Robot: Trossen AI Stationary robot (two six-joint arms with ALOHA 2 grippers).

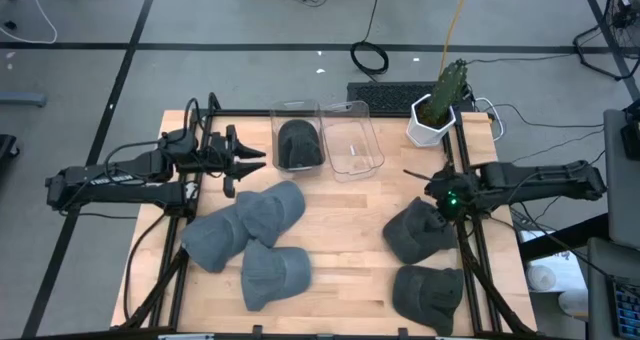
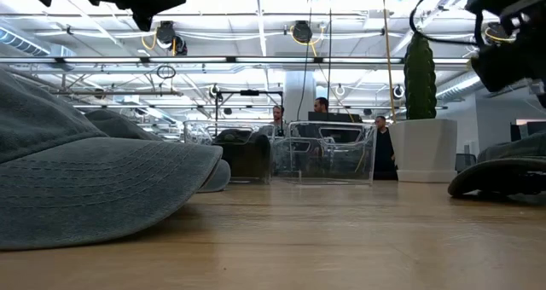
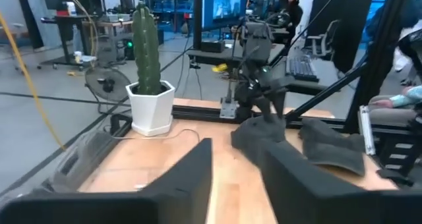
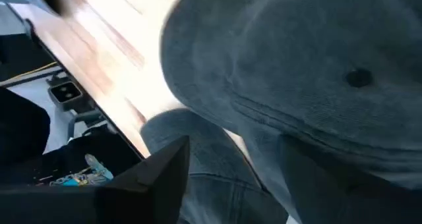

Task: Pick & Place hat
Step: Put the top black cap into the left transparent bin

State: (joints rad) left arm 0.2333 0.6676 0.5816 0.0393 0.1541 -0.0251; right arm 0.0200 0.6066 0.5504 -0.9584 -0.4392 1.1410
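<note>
Pale butcher-block wood covers my table [image 1: 340, 220], framed by black rails, with grey floor around it. I see one dark hat [image 1: 298, 145] sitting inside the left clear bin [image 1: 296, 110], a rounded soft lump filling it; which way its brim points I cannot tell. Just beside it stands the second clear bin [image 1: 352, 135], rigid transparent plastic with rounded corners. Three grey-blue caps [image 1: 250, 235] of washed, stitched cotton lie in a loose pile nearer the front edge than the left bin, brims fanning different ways. Two darker caps [image 1: 420, 255] lie further right, one behind the other. My left gripper [image 1: 255, 160] hangs just left of the left bin, fingers partly spread and holding nothing. My right gripper [image 1: 425, 185] sits above the rear dark cap; its wrist view shows the fingers [image 4: 158, 178] apart, with the cap's crown up and to the right of them, and whether they touch the cloth I cannot tell. Right of the bins a cactus [image 1: 448, 85] rises from a white faceted pot [image 1: 430, 120]
</note>
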